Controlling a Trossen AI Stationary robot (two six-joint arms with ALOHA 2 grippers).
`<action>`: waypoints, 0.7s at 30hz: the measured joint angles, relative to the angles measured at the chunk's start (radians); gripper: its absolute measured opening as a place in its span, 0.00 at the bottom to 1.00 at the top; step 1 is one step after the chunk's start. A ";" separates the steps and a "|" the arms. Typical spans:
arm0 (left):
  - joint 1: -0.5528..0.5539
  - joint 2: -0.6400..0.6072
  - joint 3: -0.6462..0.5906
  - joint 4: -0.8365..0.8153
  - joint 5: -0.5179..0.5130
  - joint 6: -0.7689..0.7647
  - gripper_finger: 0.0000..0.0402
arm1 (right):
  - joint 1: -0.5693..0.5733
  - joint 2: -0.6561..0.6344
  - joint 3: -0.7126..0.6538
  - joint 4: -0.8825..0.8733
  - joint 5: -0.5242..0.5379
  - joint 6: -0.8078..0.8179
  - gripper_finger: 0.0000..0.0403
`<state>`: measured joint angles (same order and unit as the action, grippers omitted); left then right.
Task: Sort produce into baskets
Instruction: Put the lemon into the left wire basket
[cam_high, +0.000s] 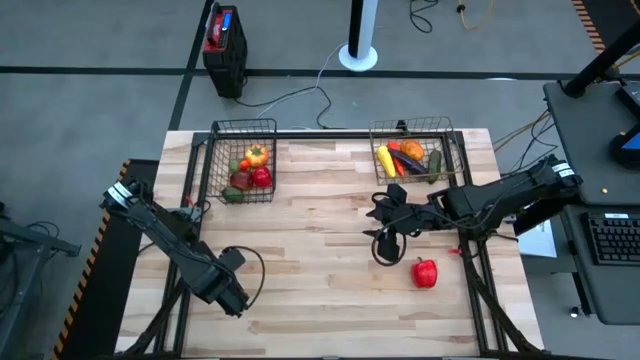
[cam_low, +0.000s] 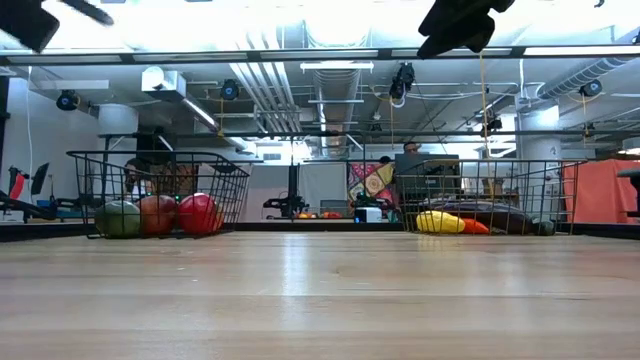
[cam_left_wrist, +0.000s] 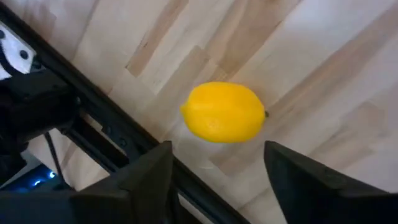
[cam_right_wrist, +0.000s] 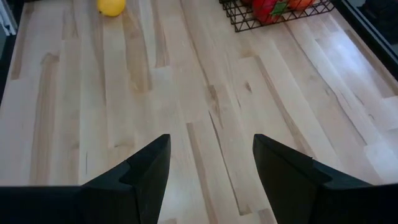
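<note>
While sorting: two baskets (cam_high: 243, 130) (cam_high: 417, 128)

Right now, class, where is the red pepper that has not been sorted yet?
In the high view, the red pepper lies loose on the table's right side, just below the right gripper, well short of the right basket.

2 dark arms (black cables)
</note>
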<state>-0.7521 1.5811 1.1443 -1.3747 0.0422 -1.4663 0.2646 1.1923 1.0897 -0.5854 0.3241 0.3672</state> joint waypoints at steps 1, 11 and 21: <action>0.000 0.000 -0.016 0.014 0.002 -0.003 0.60 | 0.000 0.000 0.000 0.000 0.000 0.000 0.55; 0.000 0.001 -0.136 0.141 0.013 -0.024 0.68 | 0.000 0.000 0.000 0.000 0.000 0.012 0.55; 0.000 0.001 -0.203 0.240 0.014 0.005 0.68 | 0.000 0.000 -0.008 0.000 -0.001 0.034 0.55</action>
<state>-0.7521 1.5818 0.9412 -1.1349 0.0559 -1.4612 0.2646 1.1923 1.0817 -0.5854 0.3233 0.4011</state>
